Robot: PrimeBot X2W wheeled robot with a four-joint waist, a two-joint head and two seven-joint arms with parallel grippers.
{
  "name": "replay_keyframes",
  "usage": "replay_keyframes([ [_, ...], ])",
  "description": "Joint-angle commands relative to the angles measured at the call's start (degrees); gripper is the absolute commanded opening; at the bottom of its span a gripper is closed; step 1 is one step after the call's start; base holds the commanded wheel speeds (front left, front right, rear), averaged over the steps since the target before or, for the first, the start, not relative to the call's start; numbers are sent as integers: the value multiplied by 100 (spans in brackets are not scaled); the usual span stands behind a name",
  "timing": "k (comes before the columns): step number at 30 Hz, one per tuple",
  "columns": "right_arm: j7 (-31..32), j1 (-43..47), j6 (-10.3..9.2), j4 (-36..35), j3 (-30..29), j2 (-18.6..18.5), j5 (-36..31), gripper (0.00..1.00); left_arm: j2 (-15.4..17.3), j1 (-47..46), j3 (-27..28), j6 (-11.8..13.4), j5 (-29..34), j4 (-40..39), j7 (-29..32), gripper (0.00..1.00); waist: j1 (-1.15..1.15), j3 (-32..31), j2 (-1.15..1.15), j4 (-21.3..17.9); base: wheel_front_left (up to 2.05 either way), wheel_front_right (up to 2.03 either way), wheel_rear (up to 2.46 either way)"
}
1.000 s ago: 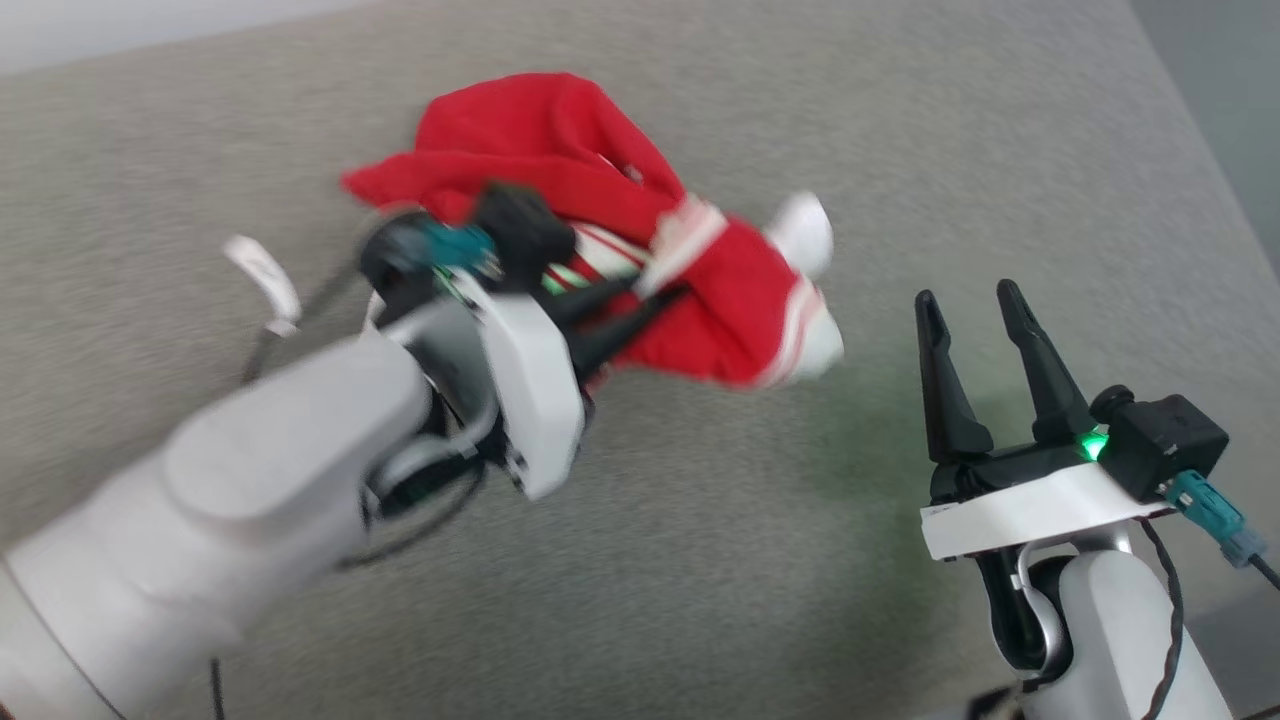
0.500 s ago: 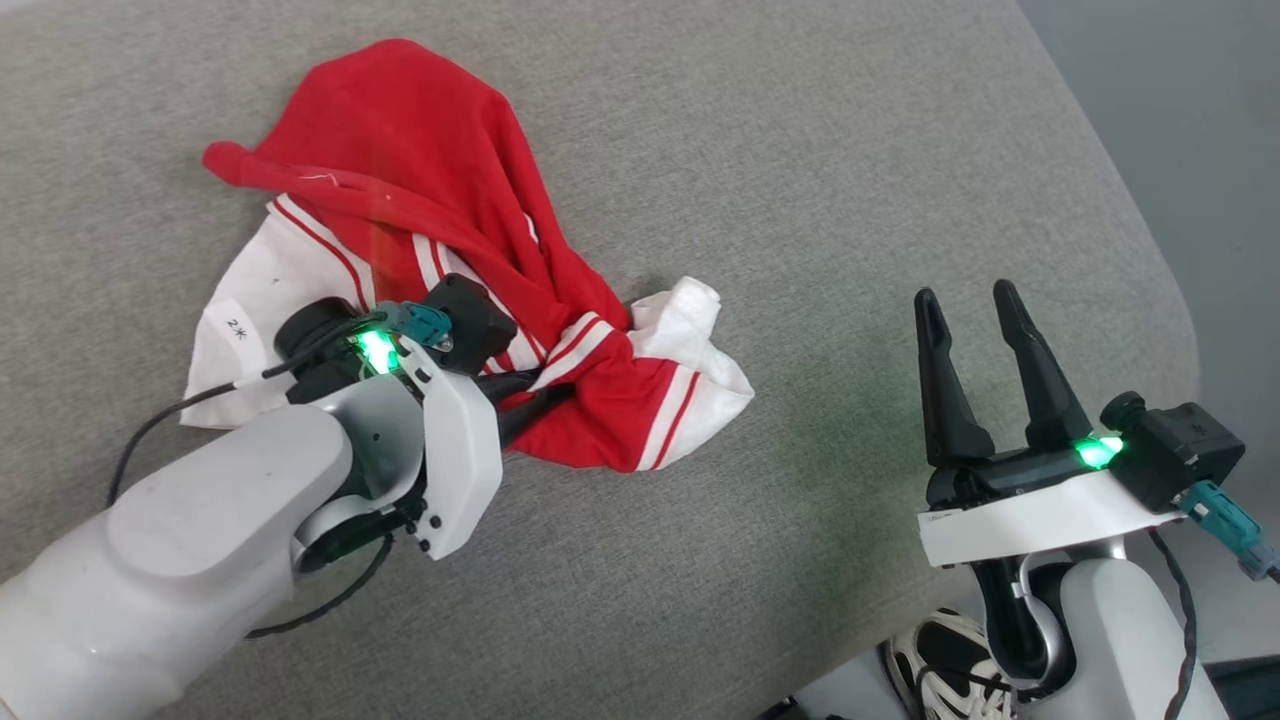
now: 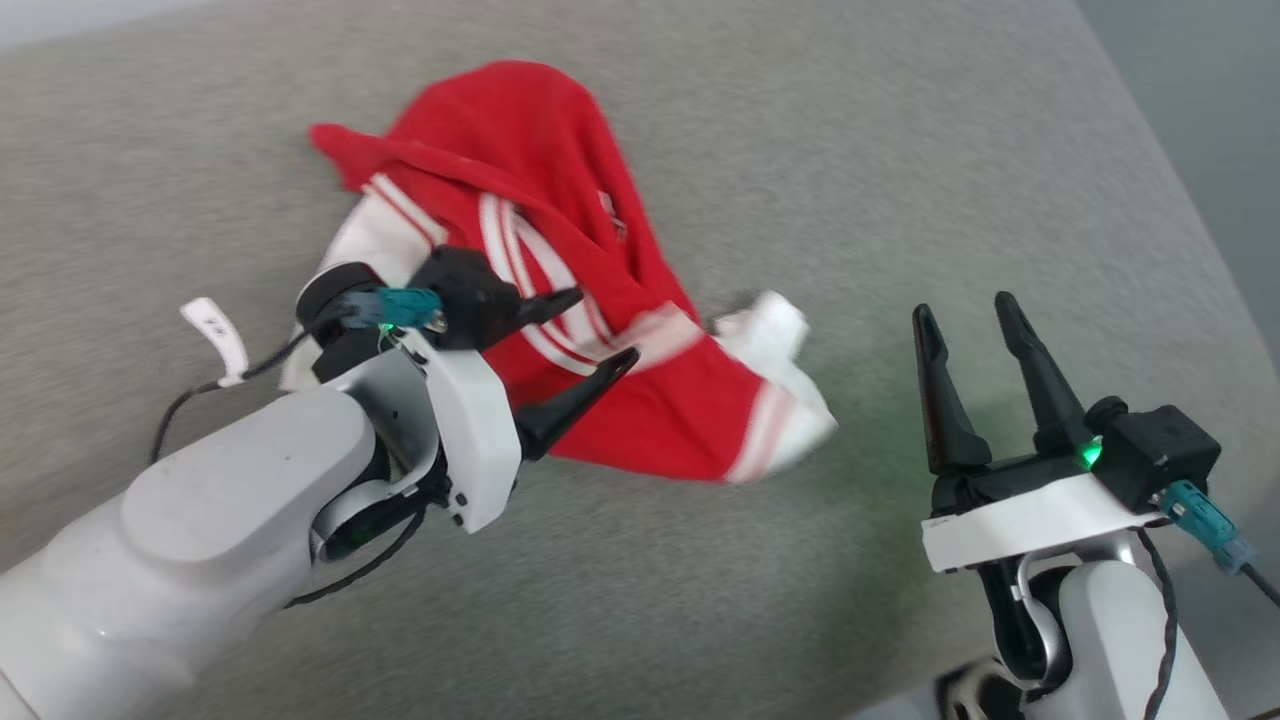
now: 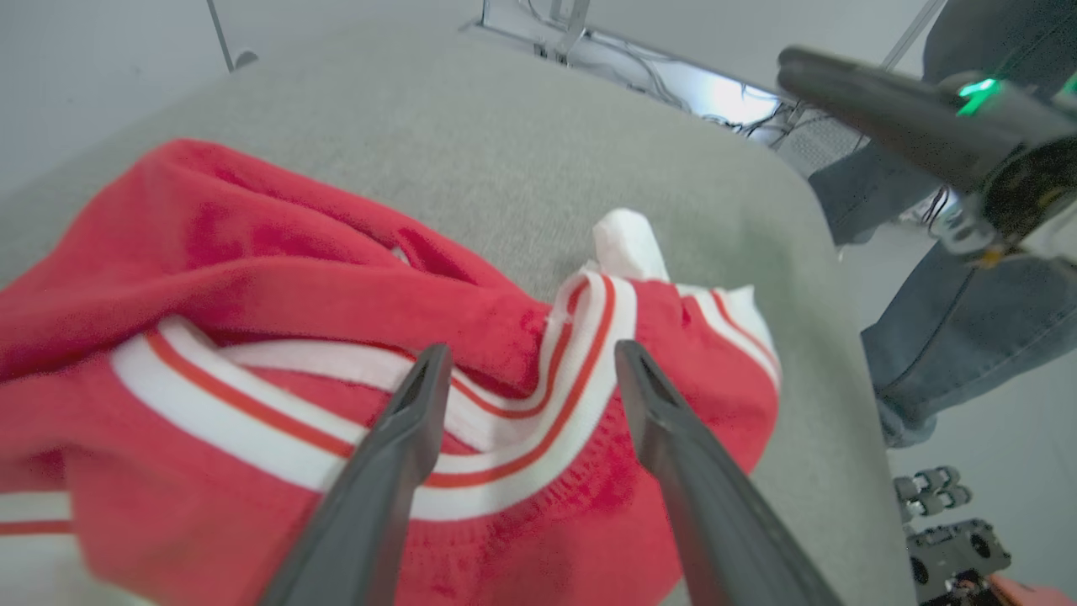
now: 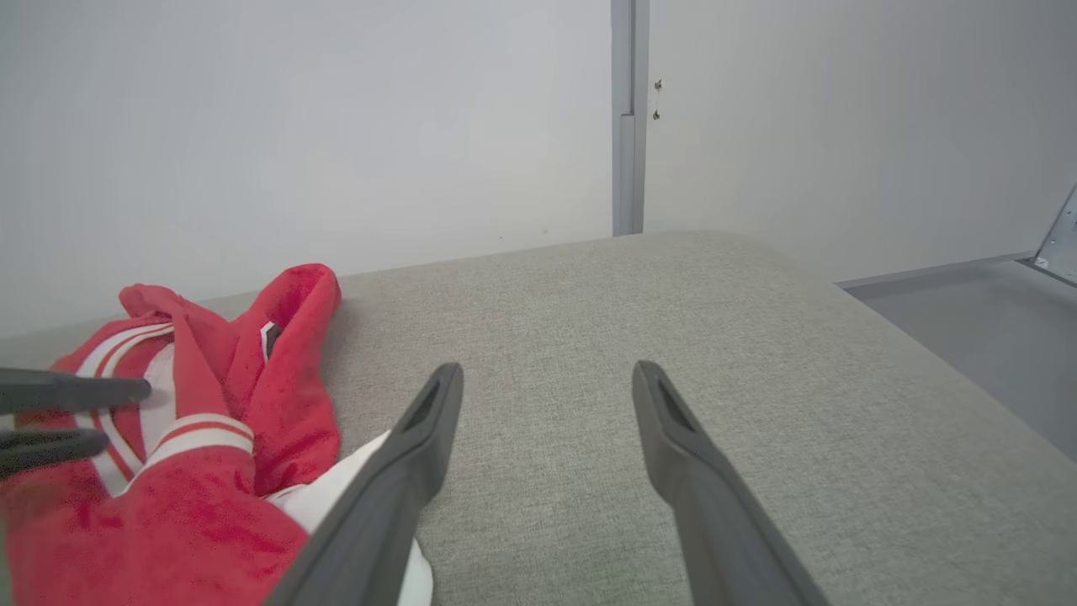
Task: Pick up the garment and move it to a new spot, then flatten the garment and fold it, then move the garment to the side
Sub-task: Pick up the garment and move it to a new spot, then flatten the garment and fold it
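Two pincers are being held wide open, both empty. The left pincer (image 3: 607, 323) is being hovered at the red, soft-knit, short-sleeved garment (image 3: 560, 140) with white sleeve ends and white-and-red striped trim. Nothing is being gripped between its fingers, and whether cloth is being touched cannot be told. The right pincer (image 3: 963, 306) is being kept over bare surface, near the garment's right edge and apart from it.

The garment is being seen crumpled on the grey, woven-fabric-covered desk (image 3: 900, 150), left of centre in the head view. Its layers are being bunched over one another, and one white sleeve end (image 3: 775, 325) is being pushed out towards the right pincer.

Judgement: placement at the new spot is looking done; flattening is being started. To be done well:
- Single-layer edges are being preferred as targets, not the bunched middle. The ribbed striped band (image 4: 589, 320) by the left fingers is being judged the firmest hold.
- The white sleeve end is being suggested for the right pincer, being nearest.
- Both holds are being pulled apart slowly, low over the desk, so the knit is being spread, not stretched.

Materials: the knit is being read as fleecy, limp and thicker at the ribbed band, with soft rounded creases. The desk cover is looking coarse, so drag is being expected and a slight lift is being advised before pulling.
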Motion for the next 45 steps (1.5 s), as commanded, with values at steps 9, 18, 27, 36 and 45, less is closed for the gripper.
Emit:
replay_keyframes([
  [9,-30,-85,-4,379,-38,-4,-714,100,388,439,147,15,-896,160,-1310,100,0,-670,0,934,0,0,0],
  [18,572,-316,-5,1056,506,-241,-1180,100,-2,2530,2816,35,-446,762,-1420,100,0,-969,0,1627,0,0,0],
  [27,3449,-599,-6,296,1414,-1817,190,100,-1208,4752,5811,117,2298,-122,-1423,100,0,-945,0,2244,0,0,0],
  [36,4903,-701,-6,-504,1381,-2564,934,100,-2193,5344,6615,10,3404,-729,-1423,100,0,-670,0,2582,0,0,0],
  [45,5649,-550,-6,-974,1402,-2561,904,0,-2180,5274,6492,13,3319,-751,-1424,100,0,-608,0,2620,0,0,0],
])
